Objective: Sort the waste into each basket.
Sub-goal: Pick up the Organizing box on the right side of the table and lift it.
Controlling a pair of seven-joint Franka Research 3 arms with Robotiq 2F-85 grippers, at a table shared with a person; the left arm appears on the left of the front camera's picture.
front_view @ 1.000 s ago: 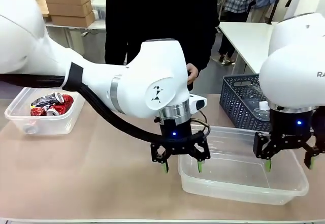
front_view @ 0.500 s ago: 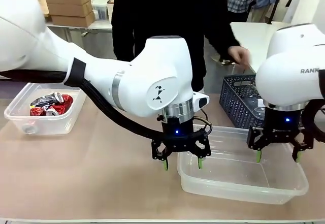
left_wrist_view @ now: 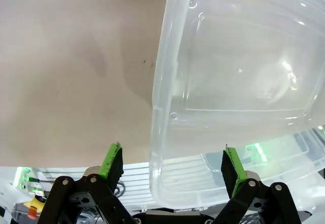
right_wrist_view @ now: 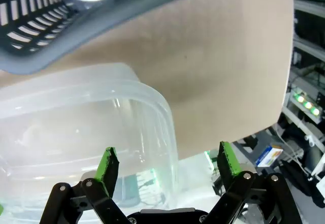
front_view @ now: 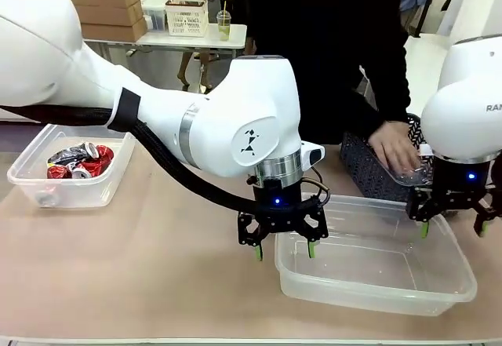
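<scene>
Crushed red, silver and black cans [front_view: 77, 161] lie heaped in the clear tub [front_view: 47, 191] at the left end of the desk [front_view: 141, 267]. A second clear tub [front_view: 376, 287] sits toward the right, nearer the robot's side, with nothing visible inside it. Behind it stands a dark lattice basket [front_view: 362, 165], where the person's hand [front_view: 396, 146] rests on a clear plastic bottle [front_view: 409, 175].

The left tool [front_view: 283, 249] hangs over the near-left rim of the right-hand tub, jaws spread wide and gripping nothing; in its wrist view the tub's edge [left_wrist_view: 158, 107] runs up between the green pads [left_wrist_view: 111, 159]. The right tool [front_view: 453, 228] hovers over the tub's far-right corner, also spread apart and holding nothing; its wrist view shows the tub's rounded corner [right_wrist_view: 162, 113] between the fingers, with the lattice basket [right_wrist_view: 45, 36] beyond.
</scene>
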